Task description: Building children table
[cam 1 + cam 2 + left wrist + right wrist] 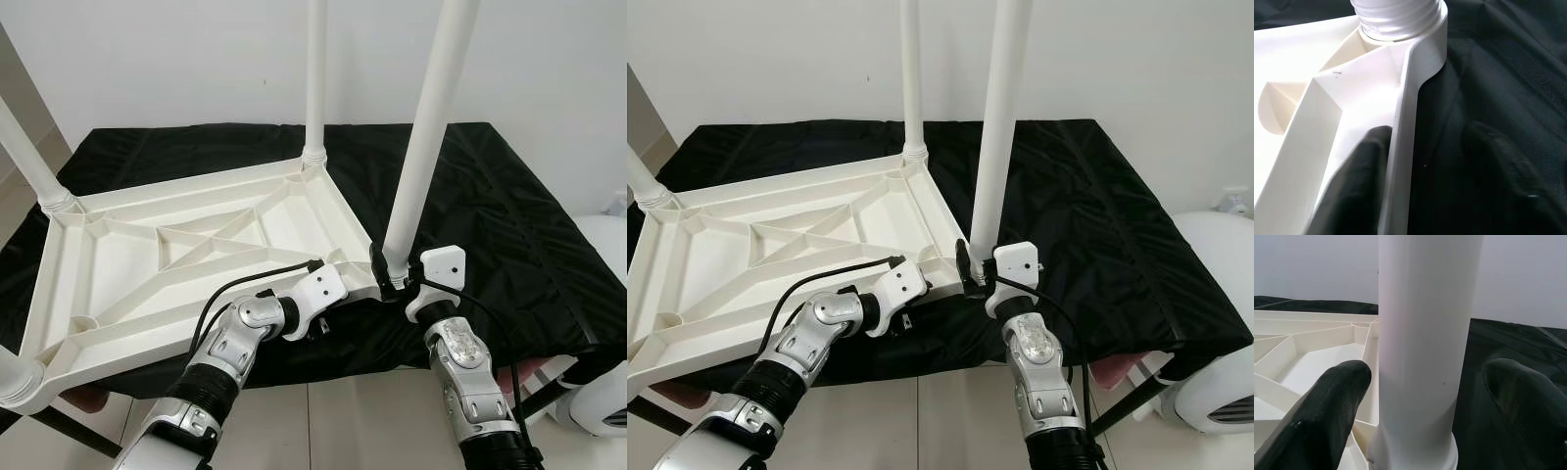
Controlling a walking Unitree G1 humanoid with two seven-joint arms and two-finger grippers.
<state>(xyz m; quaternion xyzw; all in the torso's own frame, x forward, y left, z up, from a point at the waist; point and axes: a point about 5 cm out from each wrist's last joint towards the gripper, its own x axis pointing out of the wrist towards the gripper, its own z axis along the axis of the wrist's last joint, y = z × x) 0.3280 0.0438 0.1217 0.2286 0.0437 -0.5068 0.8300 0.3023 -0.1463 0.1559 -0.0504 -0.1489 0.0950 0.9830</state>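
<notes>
A: Where is the tabletop (186,264)?

B: It lies upside down on the worktop (490,215), which is draped in black cloth. Its ribbed underside faces up, and its near-left corner hangs past the worktop's front edge. White legs stand in its corners: the back leg (315,78), the left leg (29,162), the near-left leg (12,372) and the near-right leg (426,127).

A: What is the right end effector (397,277) doing?

B: It sits at the foot of the near-right leg, just above the corner socket. In the right wrist view its fingers (1327,416) stand on either side of the leg, wide apart. A gap shows between the leg and the far finger, so they bracket the leg rather than pinch it.

A: And the left end effector (1425,176)?

B: It is at the tabletop's near-right edge, close to that same corner. The left wrist view shows one finger (1359,181) inside the tabletop, against the rim, and the other outside over the black cloth. The rim runs between them. The fingers are moderately spread, and the outer one stands clear of the rim.

A: Anything else around?

B: A white wall behind, a tiled floor (343,421) below, and a white rounded appliance (602,392) at the worktop's right end.
</notes>
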